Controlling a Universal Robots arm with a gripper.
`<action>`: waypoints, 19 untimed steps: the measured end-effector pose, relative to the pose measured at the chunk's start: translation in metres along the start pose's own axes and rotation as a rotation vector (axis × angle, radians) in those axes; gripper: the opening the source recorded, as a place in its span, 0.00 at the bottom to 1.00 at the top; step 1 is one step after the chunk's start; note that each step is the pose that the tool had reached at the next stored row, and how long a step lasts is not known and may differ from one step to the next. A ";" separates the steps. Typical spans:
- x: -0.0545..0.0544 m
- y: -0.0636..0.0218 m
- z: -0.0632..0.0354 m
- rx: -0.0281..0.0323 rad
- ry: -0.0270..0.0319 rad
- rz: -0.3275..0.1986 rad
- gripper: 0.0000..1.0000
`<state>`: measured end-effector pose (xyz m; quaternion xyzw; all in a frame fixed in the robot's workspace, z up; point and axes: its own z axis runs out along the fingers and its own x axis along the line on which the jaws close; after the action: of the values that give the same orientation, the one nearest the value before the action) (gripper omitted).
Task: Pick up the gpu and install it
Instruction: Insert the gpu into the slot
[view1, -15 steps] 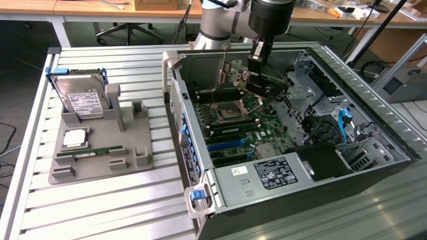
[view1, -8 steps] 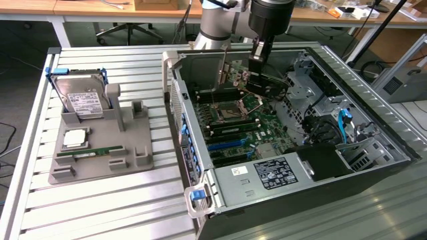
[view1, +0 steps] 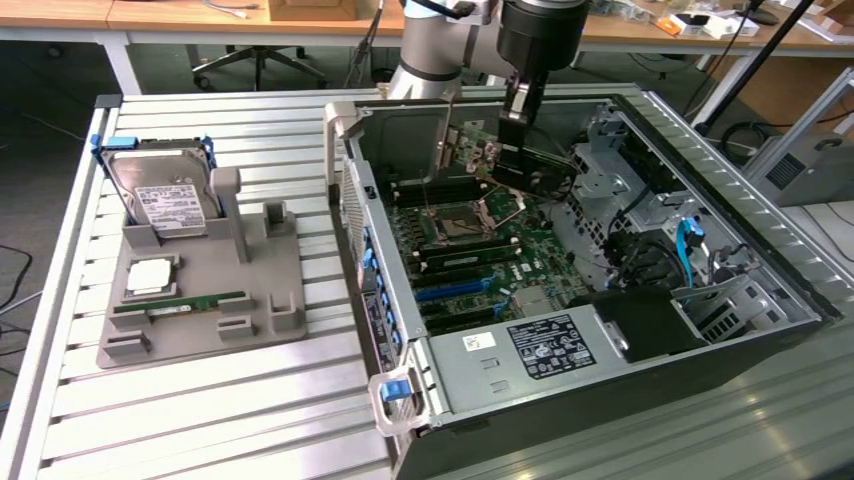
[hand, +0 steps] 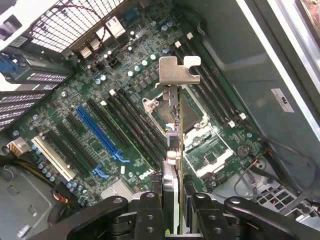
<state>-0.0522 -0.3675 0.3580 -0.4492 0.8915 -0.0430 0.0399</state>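
1. Gripping the gpu (hand: 176, 125) on edge, your claw (hand: 175, 212) has its jaws mostly closed, pressed against the card's two flat faces.
2. You see the card's silvery bracket (hand: 178, 70) at the end away from the fingers (hand: 150, 210).
3. You have the card hanging inside the open computer case (view1: 727, 190), over the motherboard (hand: 100, 75) beside the CPU socket (hand: 197, 125).
4. Outside the case, on the exterior view's left, a grey holder (view1: 200, 325) on the slatted table (view1: 200, 420) carries a hard drive (view1: 167, 195) and a memory stick (view1: 180, 302).
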 end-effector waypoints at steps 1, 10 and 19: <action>0.000 0.0000 0.0000 -0.0001 -0.0003 -0.003 0.27; 0.000 0.0000 0.0003 -0.0009 -0.0035 -0.034 0.27; 0.000 0.0001 0.0006 -0.0017 -0.0067 -0.064 0.27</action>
<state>-0.0522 -0.3675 0.3574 -0.4775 0.8767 -0.0420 0.0411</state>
